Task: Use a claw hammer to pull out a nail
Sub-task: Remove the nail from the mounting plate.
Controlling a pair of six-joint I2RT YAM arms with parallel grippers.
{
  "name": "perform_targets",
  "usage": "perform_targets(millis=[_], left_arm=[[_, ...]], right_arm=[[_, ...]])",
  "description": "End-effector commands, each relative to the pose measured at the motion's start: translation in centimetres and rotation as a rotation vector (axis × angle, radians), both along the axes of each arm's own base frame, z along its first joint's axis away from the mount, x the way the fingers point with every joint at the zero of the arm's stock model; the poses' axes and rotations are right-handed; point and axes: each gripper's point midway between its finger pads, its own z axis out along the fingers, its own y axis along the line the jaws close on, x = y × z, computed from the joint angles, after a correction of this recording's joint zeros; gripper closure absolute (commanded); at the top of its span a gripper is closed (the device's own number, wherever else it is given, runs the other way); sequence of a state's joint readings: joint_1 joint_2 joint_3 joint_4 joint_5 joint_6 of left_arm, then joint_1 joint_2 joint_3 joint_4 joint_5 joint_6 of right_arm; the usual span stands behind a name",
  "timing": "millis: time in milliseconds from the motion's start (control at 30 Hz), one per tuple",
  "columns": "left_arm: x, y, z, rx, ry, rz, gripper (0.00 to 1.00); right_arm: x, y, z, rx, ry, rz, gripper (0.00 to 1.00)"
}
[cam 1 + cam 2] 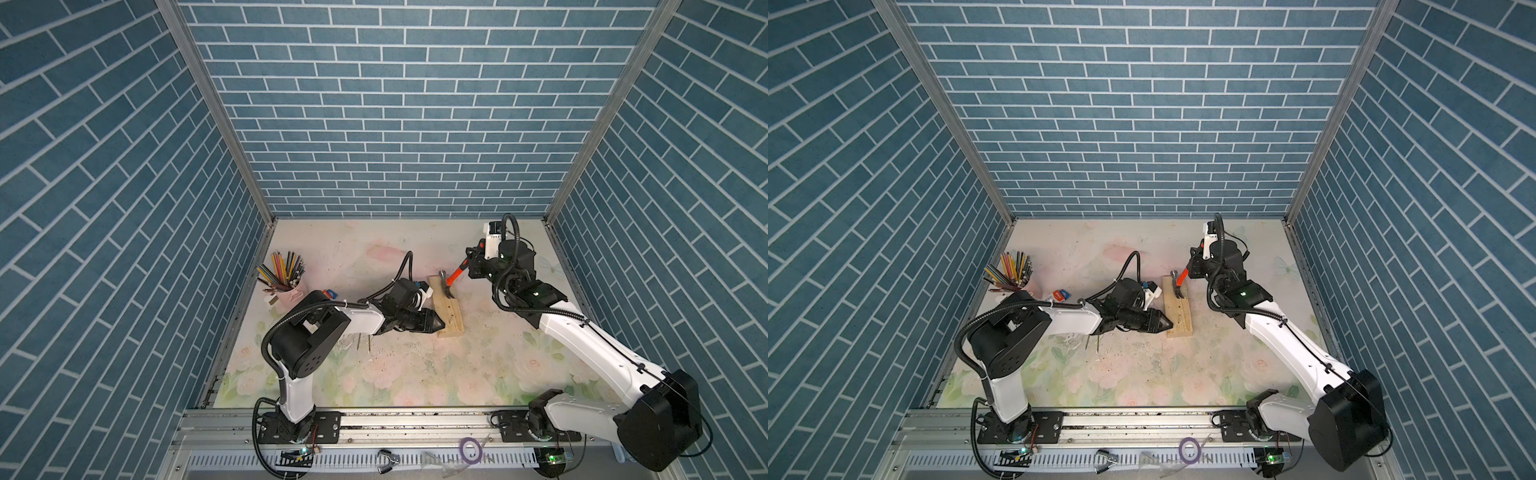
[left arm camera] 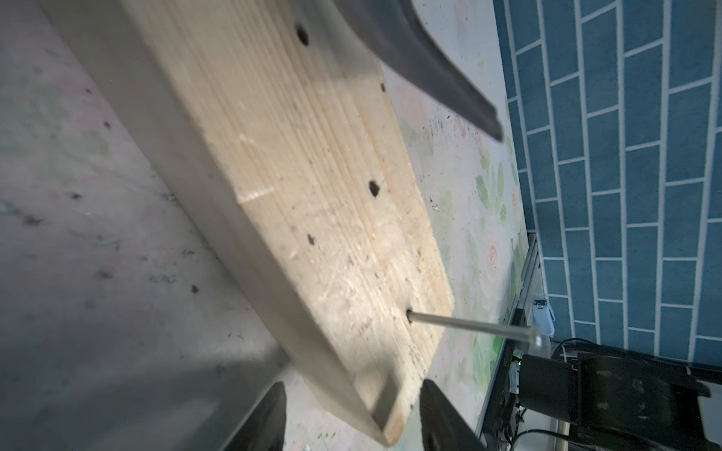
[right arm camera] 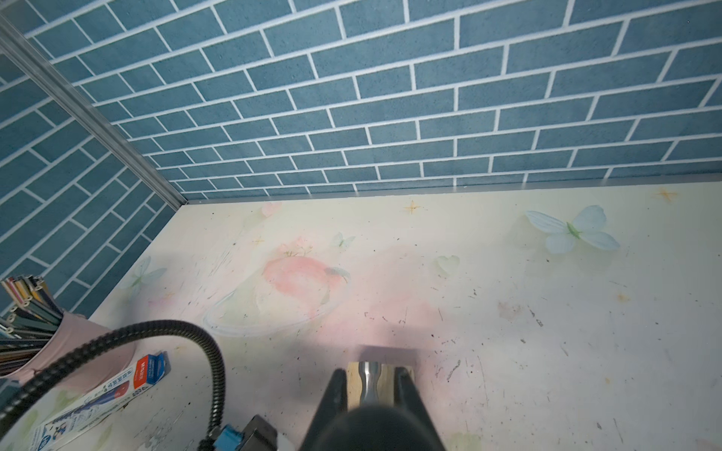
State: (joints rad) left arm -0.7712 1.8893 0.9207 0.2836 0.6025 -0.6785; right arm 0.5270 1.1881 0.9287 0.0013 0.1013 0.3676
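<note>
Right claw (image 1: 471,266) pinches orange-red-handled steel claw hammer (image 1: 457,272), head over pale wooden plank (image 1: 451,316). Thin grey nail (image 2: 469,325) stands further along plank toward worktop (image 1: 395,374) front edge, beside spread left claw (image 2: 353,390).

In both top views a wooden block (image 1: 446,309) (image 1: 1179,313) lies at the centre of the frame on the counter (image 1: 374,249). The claw hammer (image 1: 457,272) has its head above the block's far end, with its handle slanting to the upper right into the right claw (image 1: 471,266). The left claw (image 1: 441,325) sits at the block's lower left corner, which lies between its fingers (image 2: 269,418). A nail (image 2: 469,324) stands in the block near that end. A pencil cup (image 1: 291,291) stands at the counter's left edge.
</note>
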Motion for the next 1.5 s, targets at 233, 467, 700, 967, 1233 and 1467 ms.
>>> perform_targets(millis=[233, 467, 700, 967, 1233, 1467], left_arm=[[0.2, 0.4, -1.3, 0.036, 0.050, 0.085, 0.62], [0.0, 1.1, -3.0, 0.095, 0.105, 0.129, 0.66], [-0.2, 2.0, -4.6, 0.163, 0.152, 0.167, 0.67], [-0.3, 2.4, -4.9, 0.174, 0.165, 0.187, 0.67], [-0.6, 2.8, -5.4, 0.179, 0.181, 0.202, 0.67], [-0.8, 3.0, -5.5, 0.184, 0.184, 0.205, 0.67]], right_arm=[[-2.1, -0.1, 3.8, 0.167, -0.158, -0.006, 1.00], [-3.3, 0.2, 3.5, 0.182, -0.221, 0.004, 1.00], [-4.2, 0.1, 3.0, 0.108, -0.251, -0.021, 1.00], [-6.7, 0.4, 2.0, 0.064, -0.261, 0.045, 1.00], [-8.6, 0.7, 0.6, 0.040, -0.235, 0.042, 1.00], [-9.2, 0.6, 0.2, -0.026, -0.260, 0.017, 1.00]])
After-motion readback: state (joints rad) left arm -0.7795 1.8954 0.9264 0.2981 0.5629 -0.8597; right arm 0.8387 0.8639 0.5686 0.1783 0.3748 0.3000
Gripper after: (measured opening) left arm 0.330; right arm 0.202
